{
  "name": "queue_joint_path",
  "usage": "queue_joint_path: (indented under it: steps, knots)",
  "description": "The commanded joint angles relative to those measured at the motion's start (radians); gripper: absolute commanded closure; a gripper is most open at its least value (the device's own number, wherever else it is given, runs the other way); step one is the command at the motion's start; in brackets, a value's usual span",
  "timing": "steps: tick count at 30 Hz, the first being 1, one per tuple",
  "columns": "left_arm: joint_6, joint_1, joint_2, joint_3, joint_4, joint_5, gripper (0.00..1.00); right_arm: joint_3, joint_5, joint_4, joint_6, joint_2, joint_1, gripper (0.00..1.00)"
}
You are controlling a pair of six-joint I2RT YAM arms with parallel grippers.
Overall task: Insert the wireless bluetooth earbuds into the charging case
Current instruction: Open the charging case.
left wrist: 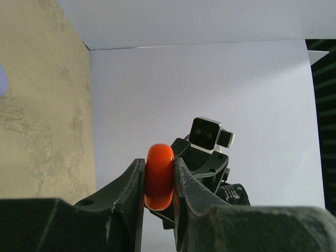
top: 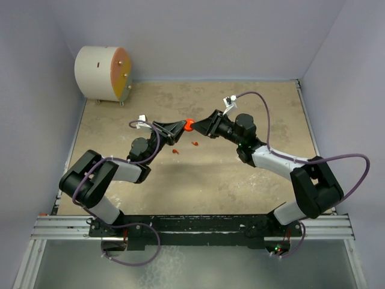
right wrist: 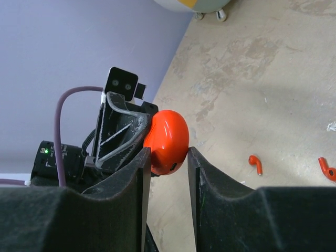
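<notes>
A round red charging case point(top: 189, 124) hangs above the middle of the table, held between both arms. My left gripper point(top: 182, 126) is shut on its flat faces point(left wrist: 159, 177). From the opposite side my right gripper point(right wrist: 169, 155) has both fingertips against the case's point(right wrist: 167, 140) rim. Two red earbuds lie on the tabletop below, one point(top: 195, 143) under the case and the other point(top: 175, 152) a little nearer the left arm. The right wrist view shows them apart on the table, one point(right wrist: 255, 164) left of the other point(right wrist: 326, 169). The case's lid looks closed.
A white drum with an orange face point(top: 102, 73) stands at the table's back left corner. Lavender walls close in the table on three sides. The metal rail point(top: 192, 226) with the arm bases runs along the near edge.
</notes>
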Motion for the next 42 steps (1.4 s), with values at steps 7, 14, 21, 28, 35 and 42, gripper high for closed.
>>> queue_joint_path:
  steps: [7,14,21,28,35,42]
  knots:
    - [-0.007,-0.009,0.009,0.018,0.089,0.013,1.0,-0.011,-0.03,0.073,0.017,0.007,-0.007,0.81]
    - [-0.009,-0.009,0.013,0.019,0.097,0.015,0.88,-0.025,-0.032,0.082,0.027,-0.003,-0.019,0.87]
    - [-0.006,-0.009,0.015,0.019,0.097,0.017,0.82,-0.036,-0.035,0.09,0.036,-0.013,-0.03,0.89]
    - [0.0,-0.009,0.018,0.016,0.095,0.021,0.78,-0.039,-0.039,0.098,0.039,-0.015,-0.035,0.9]
    - [0.013,-0.009,0.02,0.016,0.087,0.033,0.73,-0.038,-0.049,0.111,0.044,-0.012,-0.039,0.91]
    - [0.04,-0.009,0.012,0.016,0.054,0.035,0.71,-0.046,-0.06,0.129,0.053,-0.01,-0.041,0.92]
